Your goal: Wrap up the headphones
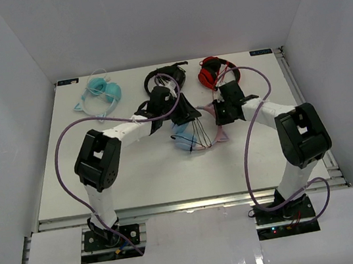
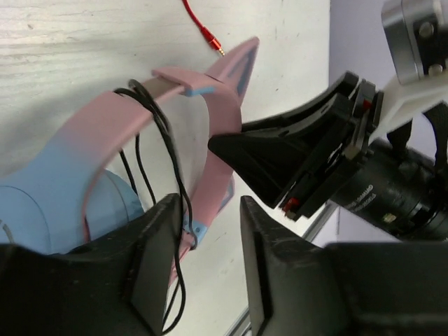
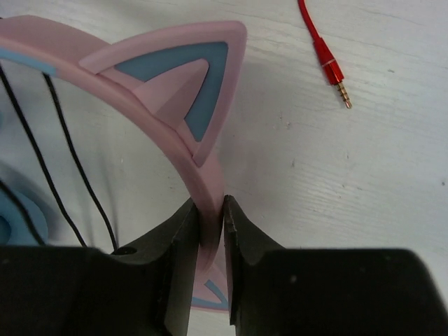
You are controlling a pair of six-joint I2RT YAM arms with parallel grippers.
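Headphones (image 1: 187,137) sat mid-worktop (image 1: 103,176), roughly at the centre, with both arms meeting over them. Right hand (image 1: 225,110) was at their 2 o'clock. In its wrist view the right hand (image 3: 210,210) was pinched narrow on the pink headband (image 3: 105,59), just under the cat ear (image 3: 175,77), both jaw faces touching the band. Left hand (image 1: 187,112) was at the headphones' 12 o'clock. Its wrist view showed the left hand (image 2: 208,224) parted about halfway with nothing clamped. The dark cable (image 2: 164,140) ran down along the inner face of one jaw, loose.

Progress, judged: partway.
- Several cable strands already crossed over the headband (image 2: 105,133) and hung toward the light blue ear cup (image 2: 56,210), so some turns looked laid.
- The loops were slack, not snug.
- The cable's plug end couldn't be found in any view, so how much cable is left is unclear.
- Left to do: likely more turns, then tidy or tuck the end.

Not task items: aqua headphones (image 1: 101,93) at 11 o'clock, red headphones (image 1: 214,71) at 1 o'clock, and a red plug (image 3: 336,75) lying near the cat ear, apart from it.
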